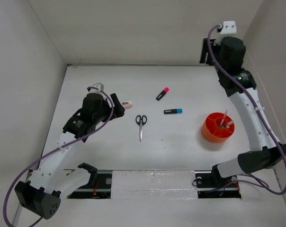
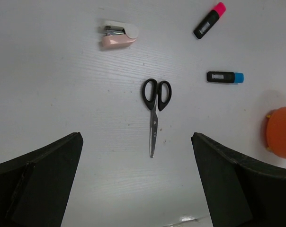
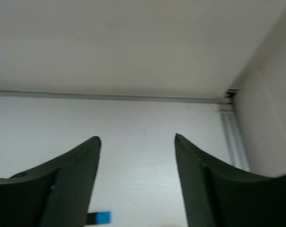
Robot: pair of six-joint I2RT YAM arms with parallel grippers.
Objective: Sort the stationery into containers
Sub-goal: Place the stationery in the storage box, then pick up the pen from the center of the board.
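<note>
Black-handled scissors (image 1: 140, 124) (image 2: 155, 113) lie in the middle of the table, blades toward the near edge. A black marker with a pink cap (image 1: 162, 93) (image 2: 209, 20) and one with a blue cap (image 1: 173, 111) (image 2: 225, 77) (image 3: 98, 217) lie beyond them. A pink-white stapler (image 1: 128, 105) (image 2: 118, 34) rests close to my left gripper (image 1: 113, 106) (image 2: 136, 137), which hovers open and empty above the table. The orange tub (image 1: 218, 127) (image 2: 281, 132) at the right holds thin pens (image 1: 224, 120). My right gripper (image 1: 205, 54) (image 3: 137, 137) is raised at the back right, jaws apart, nothing between them.
White walls enclose the table on the left, back and right. The right arm's links (image 1: 256, 118) arch over the tub's right side. A cable (image 1: 62, 149) loops along the left arm.
</note>
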